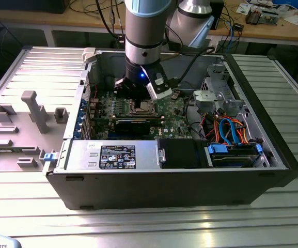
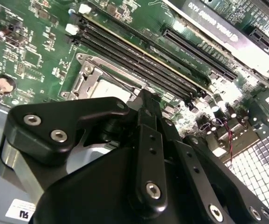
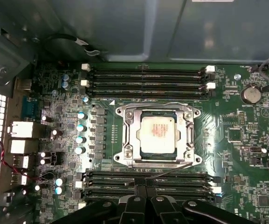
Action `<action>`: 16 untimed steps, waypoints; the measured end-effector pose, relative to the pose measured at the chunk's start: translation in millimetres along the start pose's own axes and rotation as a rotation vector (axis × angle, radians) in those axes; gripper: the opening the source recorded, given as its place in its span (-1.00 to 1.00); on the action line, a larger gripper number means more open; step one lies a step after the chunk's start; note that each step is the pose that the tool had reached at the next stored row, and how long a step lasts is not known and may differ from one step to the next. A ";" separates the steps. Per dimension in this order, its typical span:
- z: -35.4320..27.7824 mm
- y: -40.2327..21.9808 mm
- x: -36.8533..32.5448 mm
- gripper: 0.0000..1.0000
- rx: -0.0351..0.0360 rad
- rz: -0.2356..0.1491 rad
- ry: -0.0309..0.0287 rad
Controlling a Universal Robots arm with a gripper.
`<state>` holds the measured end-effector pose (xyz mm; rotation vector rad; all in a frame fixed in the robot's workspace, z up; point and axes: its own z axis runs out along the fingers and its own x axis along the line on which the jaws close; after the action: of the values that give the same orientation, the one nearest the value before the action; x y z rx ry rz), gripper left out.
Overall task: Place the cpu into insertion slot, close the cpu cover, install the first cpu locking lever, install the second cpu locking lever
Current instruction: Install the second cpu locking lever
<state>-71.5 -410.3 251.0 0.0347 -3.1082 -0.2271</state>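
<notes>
Colours, open case

Green board [image 3: 237, 154]; silver-grey cpu [image 3: 157, 134] in silvery cover [image 3: 125, 135]; black memory slots [image 3: 146, 77]; black gripper [image 3: 146, 207]; orange and blue cables [image 1: 230, 132]; grey ribbed table [image 1: 138, 222]; dark case [image 1: 179, 186].

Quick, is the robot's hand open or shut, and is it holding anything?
Hand: fingers pressed together, so shut, with nothing between them. It hangs above the green board, beside the cpu in its insertion slot.

I seem to be working in an electronics lab. An open computer case [image 1: 190, 175] sits on a ribbed metal table [image 1: 138, 227]. Behind it a wooden bench [image 1: 272, 31] holds cables.
</notes>
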 end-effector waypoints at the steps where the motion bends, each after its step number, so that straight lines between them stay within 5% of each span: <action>1: 2.0 -0.3 1.1 -0.79 -0.0011 0.000 0.0000; 8: 14.3 -2.1 6.3 -0.79 -0.0103 -0.005 0.0006; 16: 20.7 -7.3 9.8 -0.79 -0.0601 -0.011 0.0004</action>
<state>-81.7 -414.8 229.7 0.0504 -3.0994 -0.3205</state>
